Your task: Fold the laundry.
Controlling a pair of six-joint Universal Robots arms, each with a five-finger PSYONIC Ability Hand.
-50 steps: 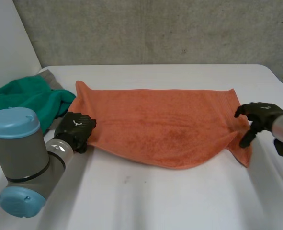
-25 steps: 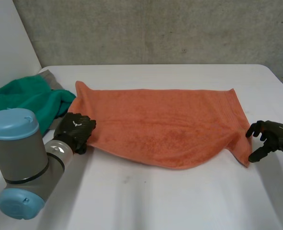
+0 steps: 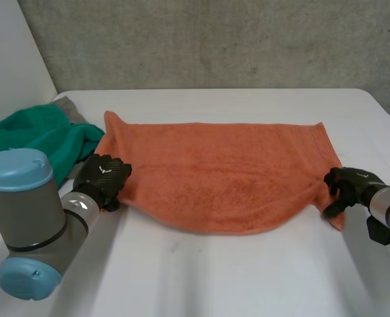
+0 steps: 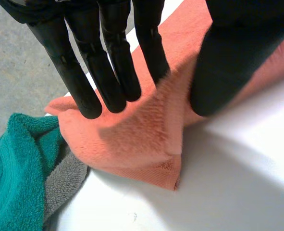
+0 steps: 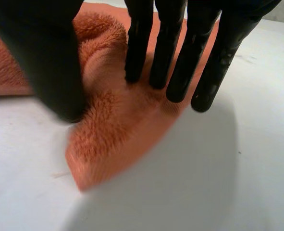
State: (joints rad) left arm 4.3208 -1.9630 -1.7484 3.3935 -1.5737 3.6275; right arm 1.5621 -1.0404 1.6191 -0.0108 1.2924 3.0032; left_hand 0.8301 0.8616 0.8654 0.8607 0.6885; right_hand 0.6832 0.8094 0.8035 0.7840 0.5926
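now the orange towel (image 3: pixel 221 175) lies spread across the middle of the white table (image 3: pixel 234 277), long side toward us, its near edge sagging in a curve. half a second ago our right hand (image 3: pixel 346 185) hung off the cloth, beside the near right corner. it is back on that corner now, fingers (image 5: pixel 180 62) and thumb (image 5: pixel 45 57) closed in on a raised ridge of terry. our left hand (image 3: pixel 102 179) has not moved: it pinches the near left corner, straight fingers (image 4: pixel 108 72) on top, thumb (image 4: pixel 228 62) against the fold. we judge both near corners are gripped, so the lift toward the far edge can begin. a green towel (image 3: pixel 39 135) and a grey cloth (image 3: pixel 66 104) wait just beside the towel's left edge.
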